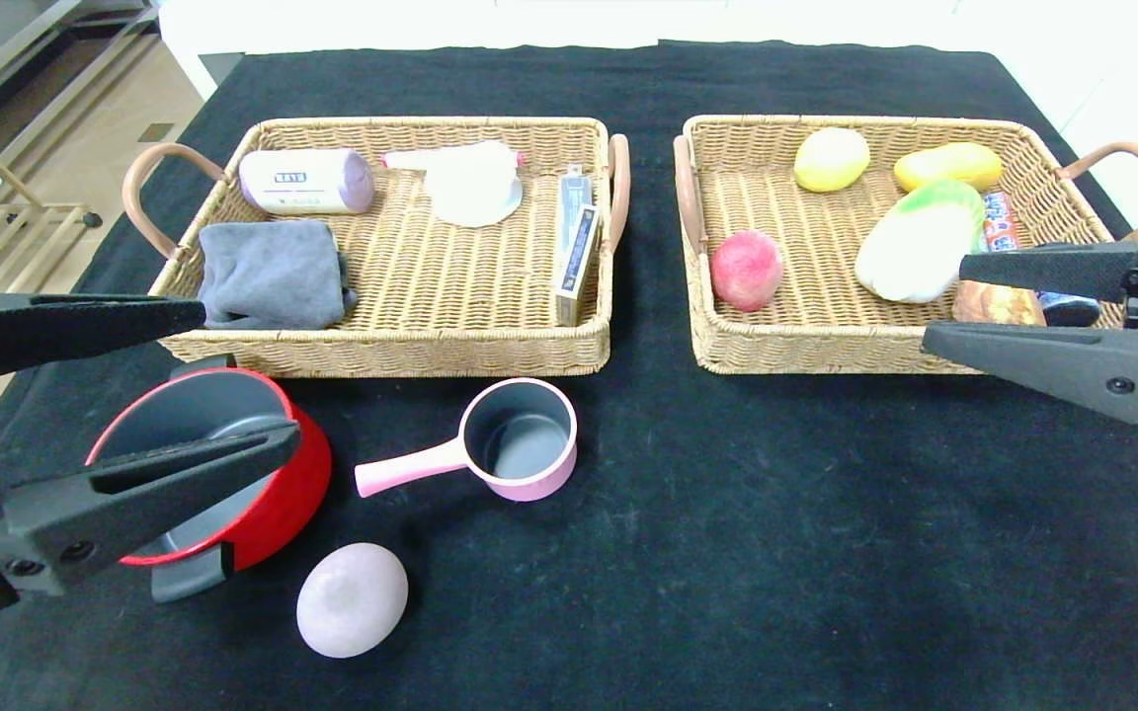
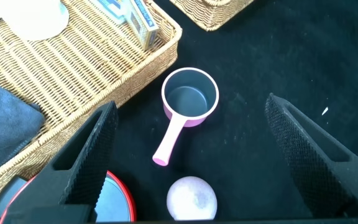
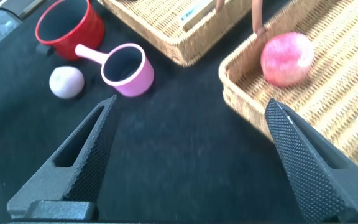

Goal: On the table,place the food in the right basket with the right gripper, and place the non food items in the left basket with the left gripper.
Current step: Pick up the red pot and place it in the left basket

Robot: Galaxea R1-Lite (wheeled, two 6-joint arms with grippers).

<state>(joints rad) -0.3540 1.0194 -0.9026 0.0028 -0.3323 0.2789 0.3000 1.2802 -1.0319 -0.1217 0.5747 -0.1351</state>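
1. Beneath the left gripper (image 1: 233,370), jaws spread wide and holding nothing, sits the red pot (image 1: 278,494); one finger overhangs its dark grey inside, the other lies over the left basket's (image 1: 411,351) near rim by the grey cloth (image 1: 273,272).
2. Just right of that gripper, the pink saucepan (image 1: 520,439) stands upright on the table (image 1: 776,553), handle pointing toward the pot, apart from the basket wall.
3. Nearer the robot than the gripper's tips, the lilac lump (image 1: 352,599) lies just beside the pot: pale, smooth, egg-shaped.
4. Open black cloth runs from the saucepan rightward to below the right gripper (image 1: 944,301).
5. Right gripper hovers with jaws wide and empty over the near right corner of the right basket (image 1: 806,346); the lower finger crosses the near rim.
6. Between its fingers shows the golden-brown bun (image 1: 996,304), inside the basket; just beyond its tips lies the cabbage (image 1: 920,242), green top, white body, with the peach (image 1: 747,270) farther left.
7. Card box (image 1: 576,252) stands on edge against the left basket's right wall.
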